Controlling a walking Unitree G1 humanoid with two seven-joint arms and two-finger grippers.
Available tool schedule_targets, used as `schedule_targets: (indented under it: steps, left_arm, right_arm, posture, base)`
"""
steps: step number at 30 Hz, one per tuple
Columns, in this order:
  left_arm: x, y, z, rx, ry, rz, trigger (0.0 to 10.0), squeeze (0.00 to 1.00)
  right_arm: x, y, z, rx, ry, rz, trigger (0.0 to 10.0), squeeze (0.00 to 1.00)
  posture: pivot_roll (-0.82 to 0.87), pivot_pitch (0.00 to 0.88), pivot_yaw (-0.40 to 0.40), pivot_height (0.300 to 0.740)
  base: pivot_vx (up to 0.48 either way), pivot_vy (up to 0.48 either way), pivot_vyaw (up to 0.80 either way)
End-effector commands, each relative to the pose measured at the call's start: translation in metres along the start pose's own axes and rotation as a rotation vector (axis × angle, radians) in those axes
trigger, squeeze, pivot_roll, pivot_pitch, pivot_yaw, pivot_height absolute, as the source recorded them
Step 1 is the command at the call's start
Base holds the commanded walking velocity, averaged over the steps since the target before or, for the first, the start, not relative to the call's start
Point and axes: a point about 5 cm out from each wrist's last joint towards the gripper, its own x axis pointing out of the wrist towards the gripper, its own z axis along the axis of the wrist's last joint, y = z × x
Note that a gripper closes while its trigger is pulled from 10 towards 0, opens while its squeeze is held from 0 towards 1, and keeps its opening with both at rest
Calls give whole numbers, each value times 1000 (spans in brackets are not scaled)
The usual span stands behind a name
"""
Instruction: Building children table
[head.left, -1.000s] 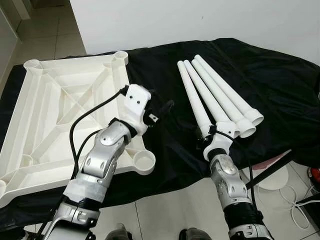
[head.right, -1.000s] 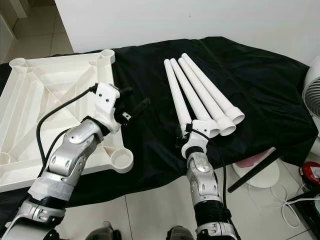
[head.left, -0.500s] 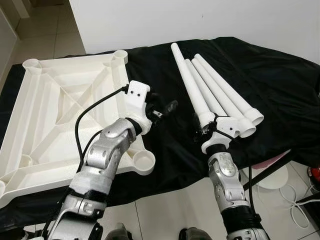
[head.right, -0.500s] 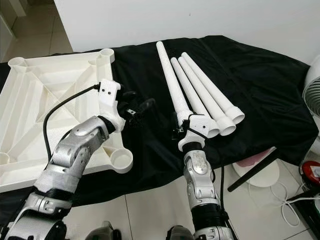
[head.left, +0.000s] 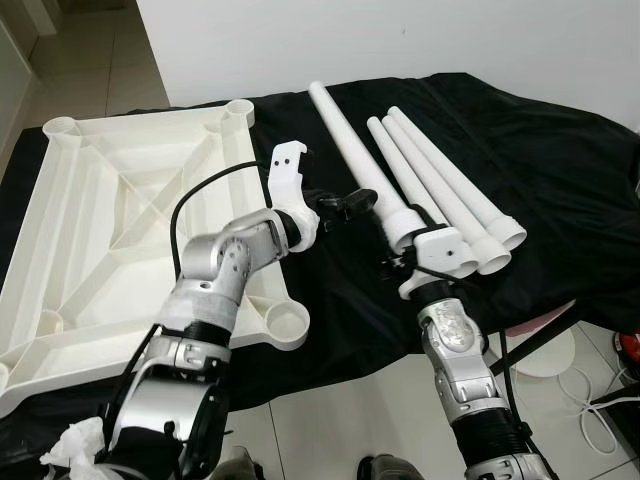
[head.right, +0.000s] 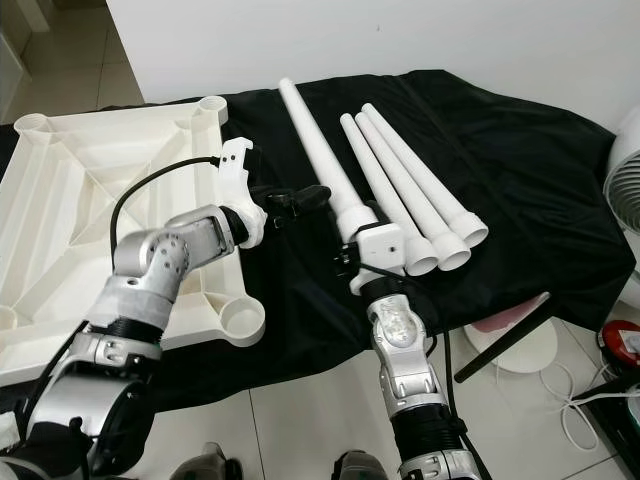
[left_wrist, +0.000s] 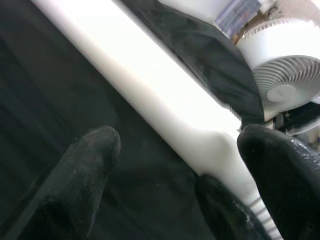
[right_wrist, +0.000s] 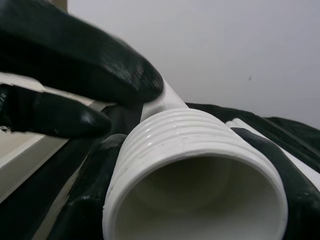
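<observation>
A white table top lies upside down on the black cloth, with round leg sockets at its corners. My right gripper is shut on the threaded wide end of a white table leg and holds it tilted up off the cloth. In the right wrist view the hollow threaded end sits between the fingers. My left gripper is open and is beside the same leg just above its wide end, fingertips not yet around it. Three more legs lie side by side on the cloth.
The cloth-covered surface ends near my body, with tiled floor below. A white fan stands at the right, and its round base and cables are on the floor. A white wall runs behind.
My right gripper has lifted one leg out of the row and swung its far end up and left. My left gripper has reached right and come close to that leg.
</observation>
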Motion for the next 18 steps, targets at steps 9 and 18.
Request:
schedule_targets:
  steps: [9,18]
  left_arm:
    - [6,5,-1,-58,108,28,10000,0]
    - [14,-4,3,-207,142,-30,10000,0]
  right_arm:
    - [5,13,16,-94,-110,84,10000,0]
    - [-1,27,11,-105,-95,177,10000,0]
  posture:
    - [-50,0,29,740]
    - [-52,0,33,740]
  base:
    - [0,0,0]
    - [0,0,0]
